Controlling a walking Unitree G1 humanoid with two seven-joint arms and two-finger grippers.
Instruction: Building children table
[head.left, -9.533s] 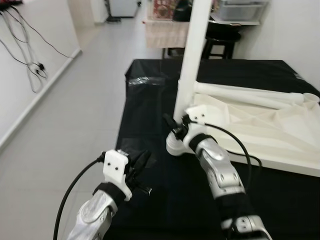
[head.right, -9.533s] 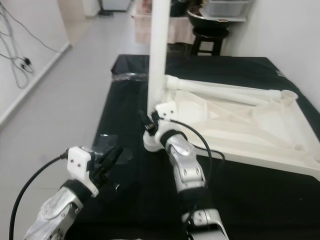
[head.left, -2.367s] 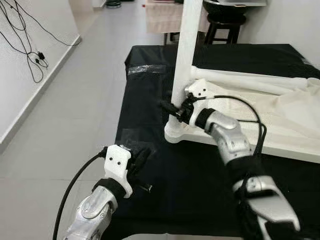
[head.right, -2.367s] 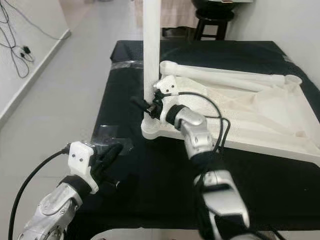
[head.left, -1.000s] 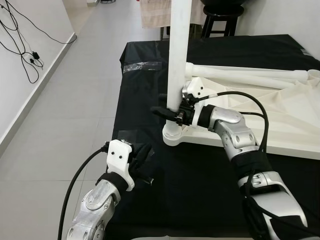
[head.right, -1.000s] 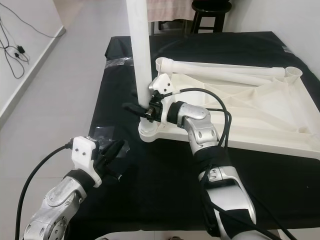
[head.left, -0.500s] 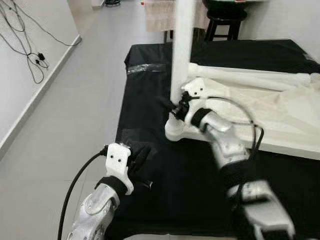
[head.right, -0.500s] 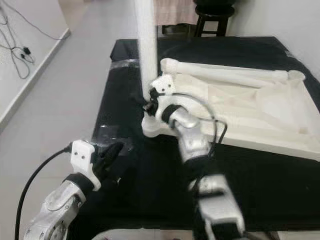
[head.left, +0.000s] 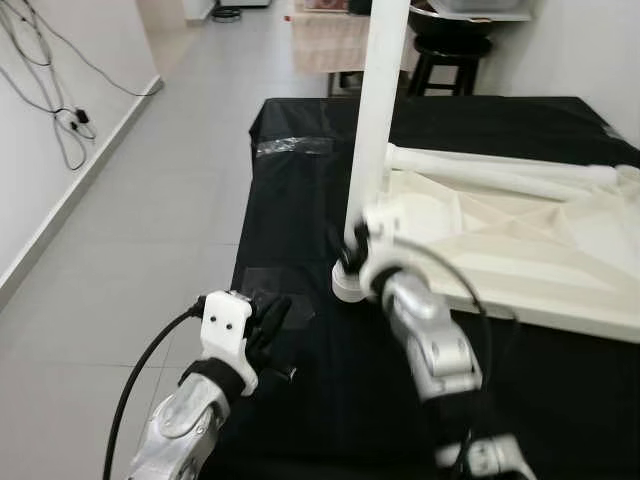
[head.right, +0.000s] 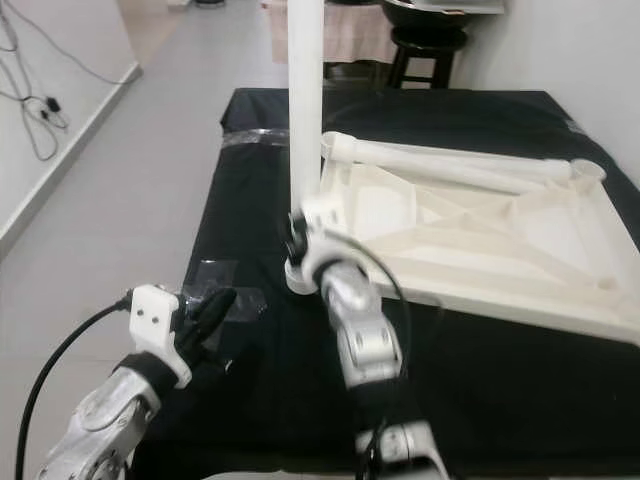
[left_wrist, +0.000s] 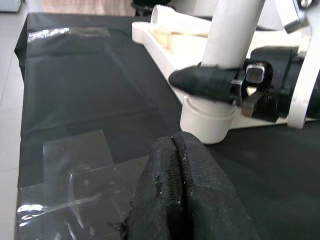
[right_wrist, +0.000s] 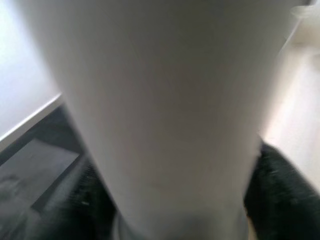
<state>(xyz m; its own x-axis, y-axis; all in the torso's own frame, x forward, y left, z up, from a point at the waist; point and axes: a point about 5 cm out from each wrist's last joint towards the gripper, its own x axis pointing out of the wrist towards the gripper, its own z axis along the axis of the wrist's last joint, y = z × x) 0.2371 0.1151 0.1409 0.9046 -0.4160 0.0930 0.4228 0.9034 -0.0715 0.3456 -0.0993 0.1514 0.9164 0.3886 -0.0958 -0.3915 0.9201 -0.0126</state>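
- The top (head.right: 520, 235) lies upside down on the black cloth (head.left: 300, 190), ribs up, one leg (head.left: 378, 110) standing upright in the near-left corner socket (head.left: 345, 285).
- A second leg (head.right: 450, 165) lies flat across the far edge of the top, not yet fitted.
- Right gripper (left_wrist: 215, 82) sits low on the upright leg just above the socket, its black fingers (right_wrist: 280, 185) closed around it — the right wrist view has the white tube pressed between dark pads.
- Left gripper (left_wrist: 175, 200) hovers over the cloth near a taped patch (left_wrist: 75, 165), fingers pressed together, holding nothing.
- We judge the leg to be hollow plastic — light, stiff, smooth, so likely slippery under a twist.
- We would hold it low, near the socket, where it levers least and turns true; high up it may tip.
- The top looks light too and could slide on the cloth, so the free gripper should brace its rim.
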